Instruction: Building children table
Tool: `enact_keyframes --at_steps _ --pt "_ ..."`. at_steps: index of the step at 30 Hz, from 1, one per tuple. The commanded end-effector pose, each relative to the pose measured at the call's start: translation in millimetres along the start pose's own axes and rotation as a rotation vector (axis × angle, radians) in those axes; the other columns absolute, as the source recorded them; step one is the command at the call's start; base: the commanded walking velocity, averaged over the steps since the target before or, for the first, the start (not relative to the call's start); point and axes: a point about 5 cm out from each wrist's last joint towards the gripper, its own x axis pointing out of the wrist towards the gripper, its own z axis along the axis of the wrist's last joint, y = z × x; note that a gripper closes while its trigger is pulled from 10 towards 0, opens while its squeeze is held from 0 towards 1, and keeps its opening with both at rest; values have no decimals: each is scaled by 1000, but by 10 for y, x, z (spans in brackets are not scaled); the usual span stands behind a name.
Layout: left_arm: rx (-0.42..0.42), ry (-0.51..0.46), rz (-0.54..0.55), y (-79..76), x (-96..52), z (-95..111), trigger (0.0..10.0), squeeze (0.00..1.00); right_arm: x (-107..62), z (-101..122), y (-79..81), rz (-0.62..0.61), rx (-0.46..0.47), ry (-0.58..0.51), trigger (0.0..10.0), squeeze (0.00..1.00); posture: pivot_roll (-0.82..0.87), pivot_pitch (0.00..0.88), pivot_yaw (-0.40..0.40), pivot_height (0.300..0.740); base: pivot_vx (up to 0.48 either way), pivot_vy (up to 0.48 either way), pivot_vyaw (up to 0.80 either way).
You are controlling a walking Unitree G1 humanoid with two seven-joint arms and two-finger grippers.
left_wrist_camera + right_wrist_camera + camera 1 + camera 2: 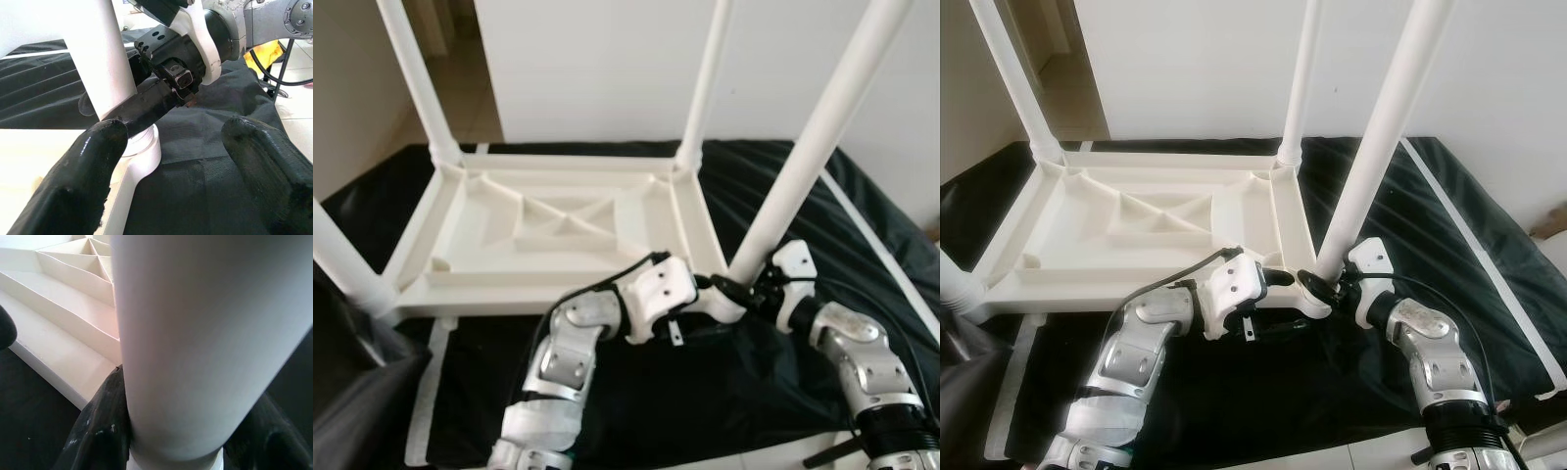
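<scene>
The white children's table (548, 279) lies upside down on a black sheet (705, 392), its ribbed underside facing up and its legs standing upward. My right gripper (1317, 284) is shut on the near right leg (813, 137) just above its socket; in the right wrist view the black fingers (100, 431) press both sides of that leg (205, 333). My left gripper (181, 161) is open beside the same corner, its fingers (93, 161) close to the leg's base collar (144, 147) without closing on it.
The far right leg (705, 78), far left leg (416, 73) and near left leg (342, 259) stand screwed in. A white wall (607, 59) rises behind. A dark bag-like bulk (352, 392) sits at my left. Pale floor (744, 458) borders the sheet's near edge.
</scene>
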Motion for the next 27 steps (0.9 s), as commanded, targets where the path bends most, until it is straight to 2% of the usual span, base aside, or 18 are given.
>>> enact_keyframes --at_steps 1,4,6,12,14,17,19,20,25,27 --pt "-25 19 200 13 15 -77 10000 0 -10 -71 12 1 26 39 10000 0 -28 0 -44 740 0 0 0" --pt "-25 21 195 7 16 -83 10000 0 3 -49 -9 -60 41 36 10000 0 -28 0 -44 740 0 0 0" --pt "-27 22 197 9 16 -86 10000 0 21 -29 -17 -149 56 35 10000 0 -28 0 -45 740 0 0 0" --pt "-28 26 200 4 8 -96 10000 0 48 -68 99 -339 121 62 10000 0 -28 0 -46 740 0 0 0" --pt "-28 26 201 4 5 -98 10000 0 63 -109 139 -423 190 80 10000 0 -29 0 -46 740 0 0 0" --pt "-29 26 202 9 7 -96 10000 0 90 -133 191 -472 227 89 10000 0 -29 0 -47 740 0 0 0" --pt "-29 25 205 18 8 -92 10000 0 149 -159 316 -578 286 94 10000 0 -26 0 -46 740 0 0 0" --pt "-29 25 205 18 8 -92 10000 0 149 -159 316 -578 286 94 10000 0 -26 0 -46 740 0 0 0" --pt "-26 29 206 18 -3 -96 10000 0 157 -195 365 -811 330 130 10000 0 -21 0 -49 740 0 0 0" --pt "-22 33 213 27 -11 -102 10000 0 180 -205 388 -912 375 140 10000 0 -12 0 -55 740 0 0 0"
